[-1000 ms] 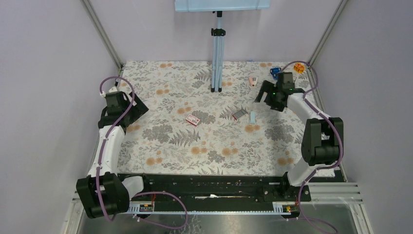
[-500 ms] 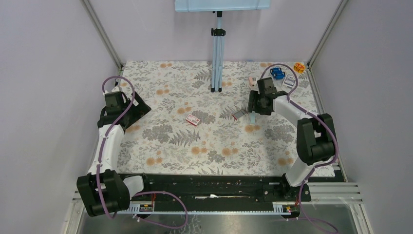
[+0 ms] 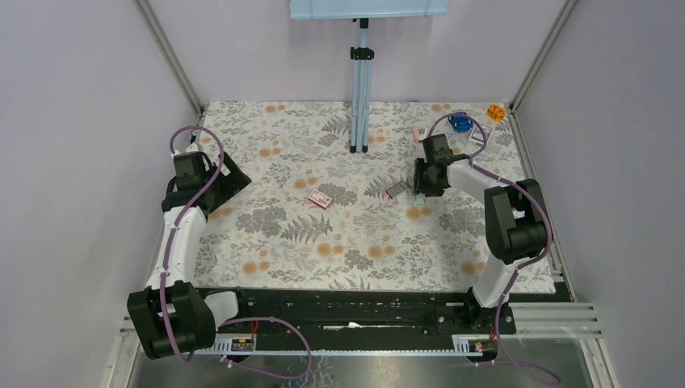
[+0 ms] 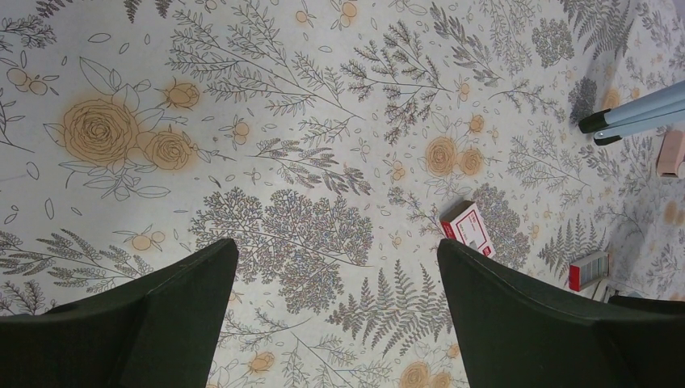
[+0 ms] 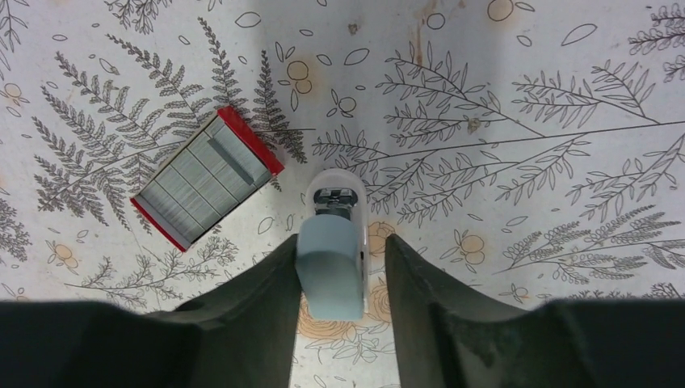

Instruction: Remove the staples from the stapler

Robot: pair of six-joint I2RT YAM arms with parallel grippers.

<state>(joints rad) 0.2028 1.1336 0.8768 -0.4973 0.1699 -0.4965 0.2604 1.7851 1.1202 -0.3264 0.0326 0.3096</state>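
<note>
Right claw [image 5: 341, 241], newly arrived from the far corner, is narrowing around the stapler [image 5: 329, 271] but not yet clamping it, so unloading is only beginning. Left claw [image 4: 335, 242] is waiting, spread wide.

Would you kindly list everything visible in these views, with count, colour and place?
stapler: one, light blue, right of centre
staple box: one, red, grey staples inside, just left of the stapler
small box: one, red and white, mid-cloth
pink item: one, pink, far side
blue item: one, blue, far right corner
orange item: one, orange, far right corner
stand: one, grey-blue, far centre
cloth: one, floral white, under everything
left gripper: one, black, open over bare cloth at left
right gripper: one, black, open around the stapler
</note>
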